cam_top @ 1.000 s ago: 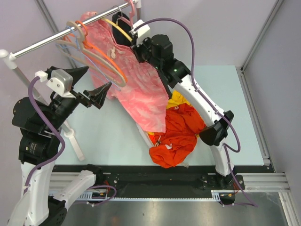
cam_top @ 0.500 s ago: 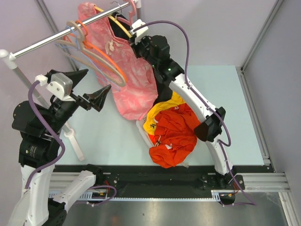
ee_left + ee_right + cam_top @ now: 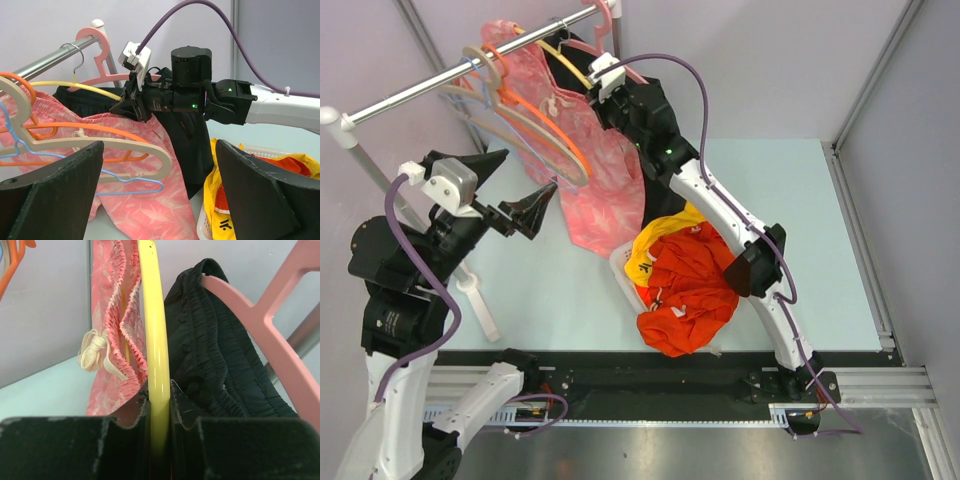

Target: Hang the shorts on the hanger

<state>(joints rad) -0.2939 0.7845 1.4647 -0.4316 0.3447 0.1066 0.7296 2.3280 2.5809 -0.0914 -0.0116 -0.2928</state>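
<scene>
The pink shorts hang on the yellow hanger near the metal rail. My right gripper is shut on the hanger's yellow arm. In the right wrist view the shorts' waistband and white drawstring lie left of that arm. The left wrist view shows the hanger, its metal hook at the rail, and the shorts hanging below. My left gripper is open and empty, to the left of the shorts and apart from them.
A black garment hangs on a pink hanger right beside the yellow one. Orange and beige hangers hang on the rail. A white basket holds orange-red and yellow garments.
My right arm has moved the hanger and shorts down and back toward the rail; the shorts' legs have come off the basket. My left gripper has barely moved.
</scene>
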